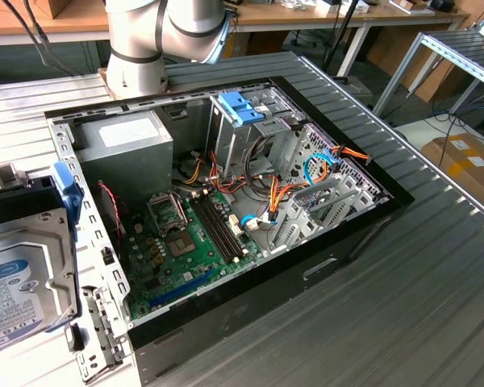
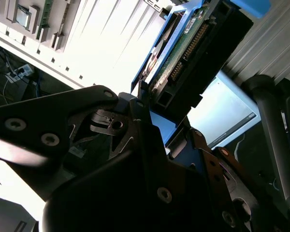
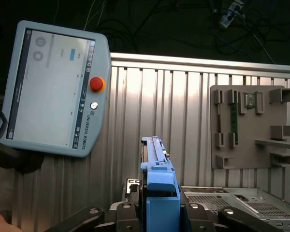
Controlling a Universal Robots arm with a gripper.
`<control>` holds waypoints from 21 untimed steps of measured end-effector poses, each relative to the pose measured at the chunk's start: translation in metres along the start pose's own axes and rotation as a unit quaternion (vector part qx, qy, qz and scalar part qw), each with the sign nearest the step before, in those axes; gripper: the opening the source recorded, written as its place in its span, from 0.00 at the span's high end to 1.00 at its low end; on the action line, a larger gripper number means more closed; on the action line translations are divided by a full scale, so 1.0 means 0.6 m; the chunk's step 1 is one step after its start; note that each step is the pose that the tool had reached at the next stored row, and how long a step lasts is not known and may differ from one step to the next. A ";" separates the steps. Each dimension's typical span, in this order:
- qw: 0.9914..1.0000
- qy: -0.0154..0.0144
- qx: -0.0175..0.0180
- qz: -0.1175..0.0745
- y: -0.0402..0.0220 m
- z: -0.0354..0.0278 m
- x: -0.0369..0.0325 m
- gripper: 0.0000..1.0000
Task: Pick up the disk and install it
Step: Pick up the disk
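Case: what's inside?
Green motherboard, grey power supply, orange cables, blue-latched drive cage. Whatever lies under the cables is covered. The disk is outside, clamped in the tool.

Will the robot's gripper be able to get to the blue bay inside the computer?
Probably yes: the case lies open, nothing covers the bay, though the gripper holds the disk.

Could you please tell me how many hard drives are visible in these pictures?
1. The disk sits clamped in the gripper, at the exterior view's lower left, outside the open computer case. Others may be hidden inside the case's drive cage.
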State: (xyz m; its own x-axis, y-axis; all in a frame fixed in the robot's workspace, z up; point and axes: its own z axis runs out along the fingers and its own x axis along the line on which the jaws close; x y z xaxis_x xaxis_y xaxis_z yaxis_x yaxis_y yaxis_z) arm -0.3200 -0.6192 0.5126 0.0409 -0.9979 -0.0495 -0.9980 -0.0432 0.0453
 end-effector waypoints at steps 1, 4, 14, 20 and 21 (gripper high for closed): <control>1.000 0.000 0.000 0.000 0.000 0.000 0.000 0.63; 1.000 0.000 0.000 0.000 0.000 0.001 0.000 0.63; 1.000 0.000 0.000 0.000 0.000 0.005 0.000 0.63; 1.000 0.000 0.000 0.000 0.000 0.007 0.000 0.63; 1.000 0.000 0.000 0.000 0.000 0.008 0.000 0.63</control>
State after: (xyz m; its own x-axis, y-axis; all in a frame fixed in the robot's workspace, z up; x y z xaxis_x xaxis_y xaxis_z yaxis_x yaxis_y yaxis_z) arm -0.3199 -0.6192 0.5079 0.0409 -0.9979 -0.0495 -0.9980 -0.0432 0.0453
